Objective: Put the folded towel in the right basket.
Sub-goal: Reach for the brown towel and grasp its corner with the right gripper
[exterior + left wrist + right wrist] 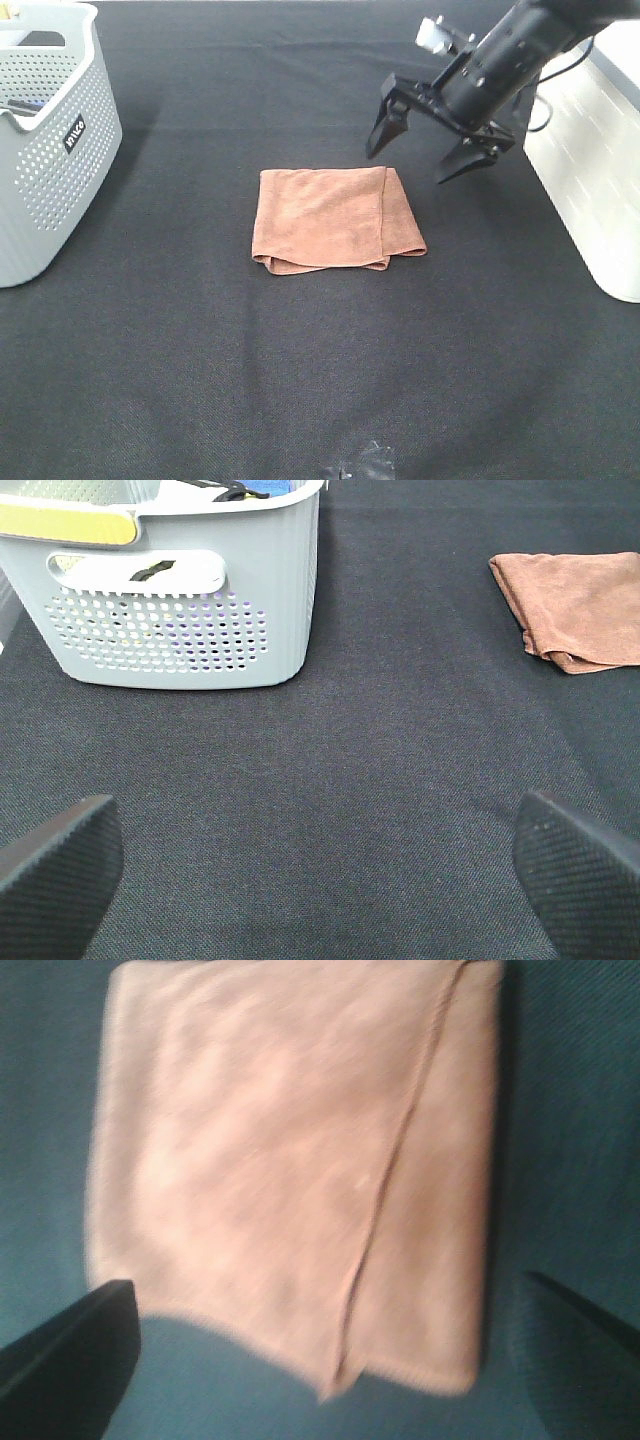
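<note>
The folded brown towel [335,219] lies flat on the black cloth at the table's middle. It fills the right wrist view [300,1170] and shows at the edge of the left wrist view [580,605]. My right gripper [428,143] hangs open and empty above the table, just beyond the towel's far right corner. The right basket [590,190] is a white container at the right edge, only partly in view. My left gripper [315,865] is open and empty, low over bare cloth; it is out of the exterior high view.
A grey perforated basket [45,140] stands at the left edge with items inside; it also shows in the left wrist view [170,590]. A small shiny patch [360,462] lies near the front edge.
</note>
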You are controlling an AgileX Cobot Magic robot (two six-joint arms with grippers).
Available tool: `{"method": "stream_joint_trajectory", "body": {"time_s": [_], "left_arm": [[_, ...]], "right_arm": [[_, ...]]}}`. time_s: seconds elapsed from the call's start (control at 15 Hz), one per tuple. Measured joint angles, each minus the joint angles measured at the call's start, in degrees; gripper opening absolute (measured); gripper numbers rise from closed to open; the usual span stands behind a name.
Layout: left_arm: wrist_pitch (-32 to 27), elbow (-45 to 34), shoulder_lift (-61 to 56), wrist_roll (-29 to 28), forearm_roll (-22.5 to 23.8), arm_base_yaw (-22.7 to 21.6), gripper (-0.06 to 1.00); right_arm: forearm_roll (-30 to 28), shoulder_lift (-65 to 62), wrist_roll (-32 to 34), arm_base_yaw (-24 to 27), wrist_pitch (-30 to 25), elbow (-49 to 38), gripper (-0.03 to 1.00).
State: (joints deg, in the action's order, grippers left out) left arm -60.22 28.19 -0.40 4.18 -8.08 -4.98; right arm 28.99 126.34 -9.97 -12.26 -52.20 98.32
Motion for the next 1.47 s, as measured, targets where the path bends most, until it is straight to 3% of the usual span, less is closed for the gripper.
{"method": "stream_joint_trajectory", "body": {"time_s": [0.2, 0.6, 1.13, 1.47], "left_arm": [[0.0, 0.0, 0.0, 0.0, 0.0, 0.0, 0.99], [0.0, 0.0, 0.0, 0.0, 0.0, 0.0, 0.99], [0.0, 0.0, 0.0, 0.0, 0.0, 0.0, 0.99], [0.0, 0.0, 0.0, 0.0, 0.0, 0.0, 0.99]], "right_arm": [[-6.0, 6.5, 3.7, 0.0, 0.5, 4.2, 0.96], [-6.6, 9.7, 4.5, 0.0, 0.9, 4.7, 0.96], [-0.9, 13.2, 4.5, 0.1, -0.5, 6.4, 0.95], [3.7, 14.3, 4.4, -5.9, 4.0, 6.9, 0.93]]}}
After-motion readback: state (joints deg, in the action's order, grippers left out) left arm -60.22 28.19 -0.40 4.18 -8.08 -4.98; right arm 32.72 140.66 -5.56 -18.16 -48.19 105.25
